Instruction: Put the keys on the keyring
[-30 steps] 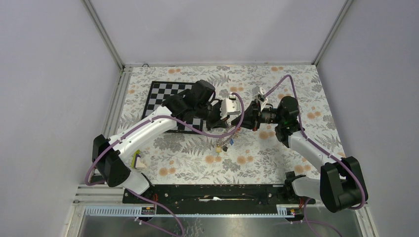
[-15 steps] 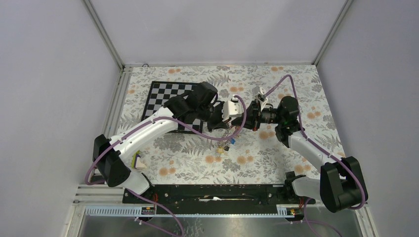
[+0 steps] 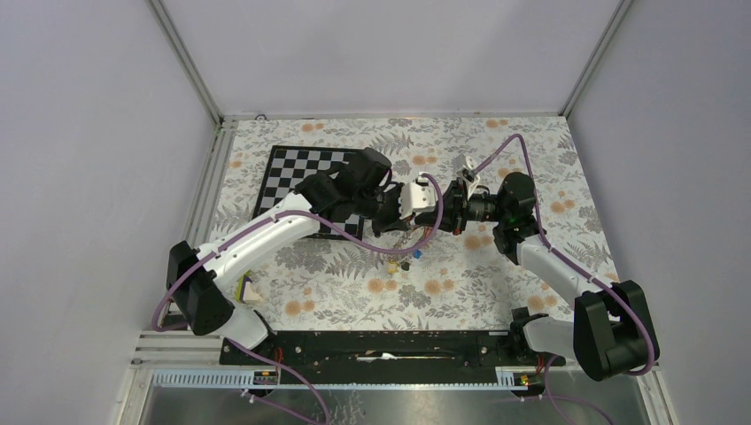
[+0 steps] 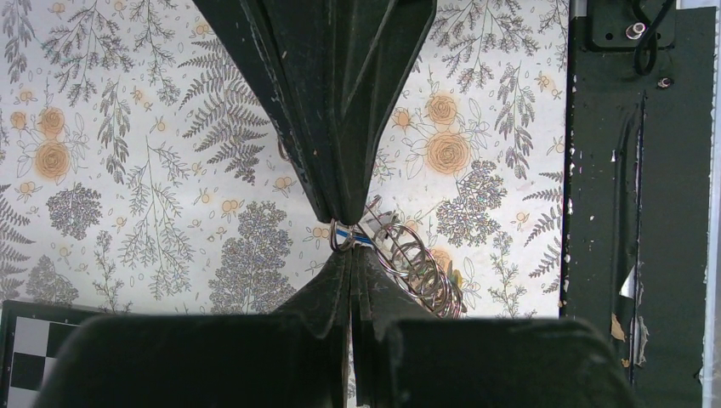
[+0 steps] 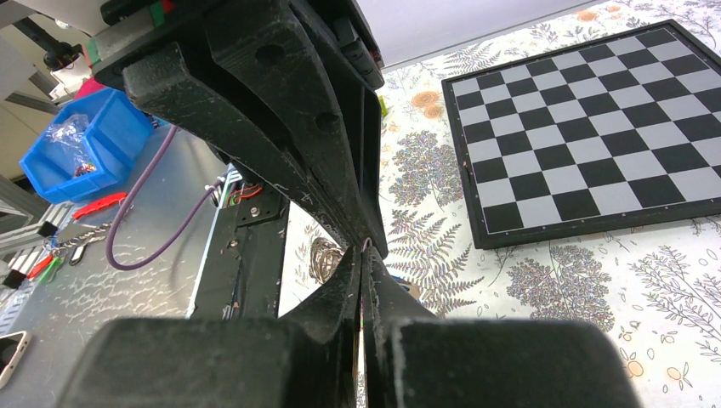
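Observation:
My left gripper point(image 3: 406, 227) and right gripper point(image 3: 437, 221) meet tip to tip above the middle of the table. In the left wrist view my left gripper point(image 4: 345, 252) is shut, with the right fingers point(image 4: 340, 195) coming from above. A small ring of the keyring point(image 4: 417, 265), a grey chain of metal rings, is pinched between both tips. A thin blue edge shows at that ring. The rings also show in the right wrist view point(image 5: 323, 259) beside my shut right gripper point(image 5: 364, 252). Several keys point(image 3: 403, 259) hang below the grippers, blue and yellow heads showing.
A black-and-white chessboard point(image 3: 292, 173) lies at the back left, also in the right wrist view point(image 5: 595, 110). The black base rail point(image 3: 381, 343) runs along the near edge. A blue bin point(image 5: 76, 144) stands off the table. Purple cables loop over both arms.
My left wrist has edged a little right, closer to the right gripper. The hanging keys shifted slightly with it. Both grippers stay shut.

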You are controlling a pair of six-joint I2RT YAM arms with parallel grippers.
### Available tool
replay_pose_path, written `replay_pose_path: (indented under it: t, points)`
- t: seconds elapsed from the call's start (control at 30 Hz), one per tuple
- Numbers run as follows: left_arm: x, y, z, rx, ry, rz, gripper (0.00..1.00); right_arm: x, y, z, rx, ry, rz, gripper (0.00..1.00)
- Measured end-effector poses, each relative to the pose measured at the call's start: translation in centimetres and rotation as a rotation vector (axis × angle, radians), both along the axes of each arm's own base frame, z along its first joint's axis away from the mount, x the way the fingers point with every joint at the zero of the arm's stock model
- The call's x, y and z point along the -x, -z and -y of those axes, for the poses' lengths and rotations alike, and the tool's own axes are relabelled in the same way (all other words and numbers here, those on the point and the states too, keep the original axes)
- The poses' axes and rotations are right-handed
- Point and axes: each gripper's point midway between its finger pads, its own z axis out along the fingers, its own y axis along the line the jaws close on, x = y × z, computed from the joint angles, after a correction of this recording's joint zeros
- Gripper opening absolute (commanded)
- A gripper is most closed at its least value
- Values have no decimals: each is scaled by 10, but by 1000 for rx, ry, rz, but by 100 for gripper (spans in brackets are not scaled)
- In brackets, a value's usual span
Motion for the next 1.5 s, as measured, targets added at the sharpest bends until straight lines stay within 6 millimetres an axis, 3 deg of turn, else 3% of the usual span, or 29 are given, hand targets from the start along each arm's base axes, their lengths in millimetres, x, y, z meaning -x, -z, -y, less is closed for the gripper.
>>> replay_pose_path:
  t: [1.5]
  points:
    - [1, 5, 1, -30, -10, 24, 0, -3, 5, 1, 14, 15, 6, 0]
